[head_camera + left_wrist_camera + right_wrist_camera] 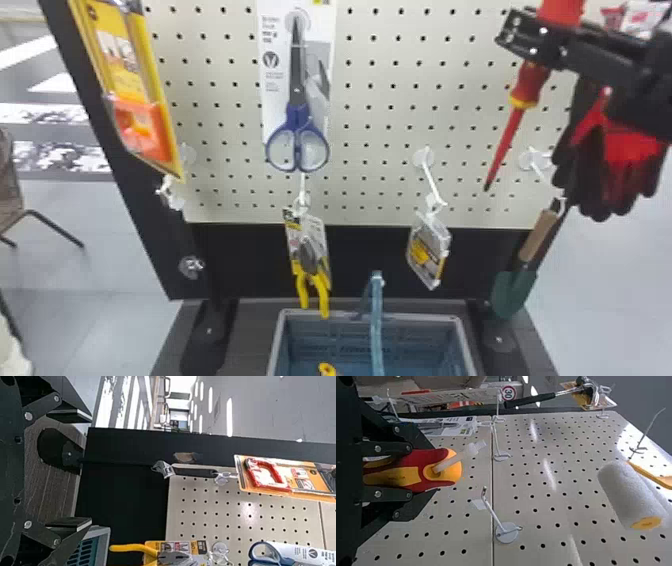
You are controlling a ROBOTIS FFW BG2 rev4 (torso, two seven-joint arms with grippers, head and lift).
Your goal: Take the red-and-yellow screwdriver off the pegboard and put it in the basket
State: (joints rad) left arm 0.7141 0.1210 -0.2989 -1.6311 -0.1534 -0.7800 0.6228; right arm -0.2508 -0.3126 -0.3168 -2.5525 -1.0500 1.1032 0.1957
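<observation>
Screwdriver [525,97], red-and-yellow, slants tip-down in front of the pegboard [390,115], its handle [431,461] clamped in the R. gripper [409,471]; L. gripper [90,470] spread, empty. Prob. light & stiff, w/ a thick grip, maybe slick; best held mid-handle, clear of the thin shaft [506,137], lest it twist en route to the basket [425,317].

A brownish chair [10,185] stands on grey floor [115,260] at the head view's left.

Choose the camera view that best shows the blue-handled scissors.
The head view: the scissors hang facing it, blades and both handle loops visible. The left wrist view has the handle end near its edge; the right wrist view has the blades, small and slanted.
</observation>
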